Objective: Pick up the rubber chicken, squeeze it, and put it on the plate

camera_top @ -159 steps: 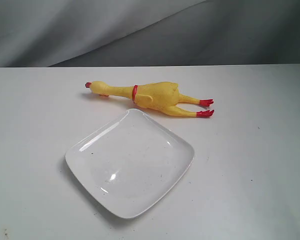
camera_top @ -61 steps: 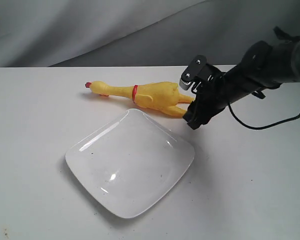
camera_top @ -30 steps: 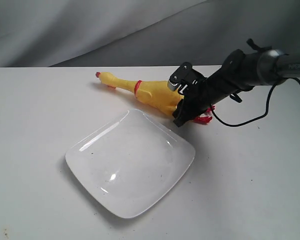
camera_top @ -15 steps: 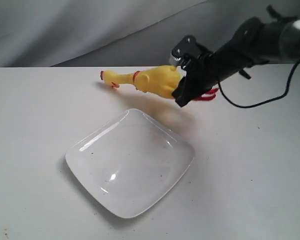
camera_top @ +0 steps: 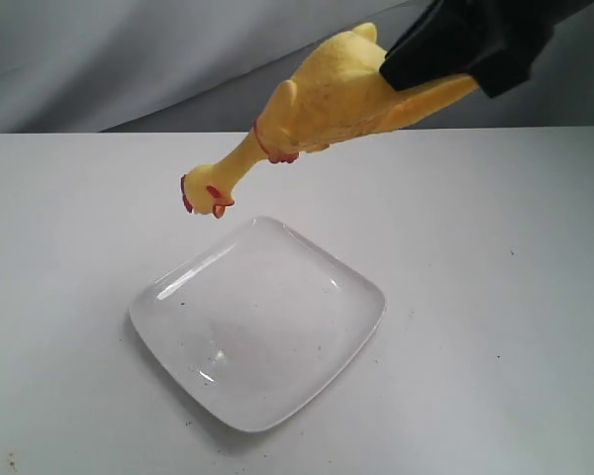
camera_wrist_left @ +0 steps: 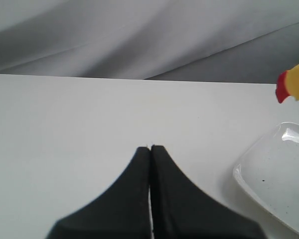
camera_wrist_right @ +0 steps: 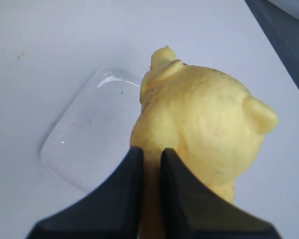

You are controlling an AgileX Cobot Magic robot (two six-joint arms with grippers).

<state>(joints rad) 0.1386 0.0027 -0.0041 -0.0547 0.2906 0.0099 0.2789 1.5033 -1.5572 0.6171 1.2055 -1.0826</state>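
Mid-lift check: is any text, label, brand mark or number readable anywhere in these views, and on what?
No text can be read in any view.
The rubber chicken is plain yellow and red, with no print showing.
The plate is bare glossy white.
The right claw and left claw show plain black surfaces with no markings.
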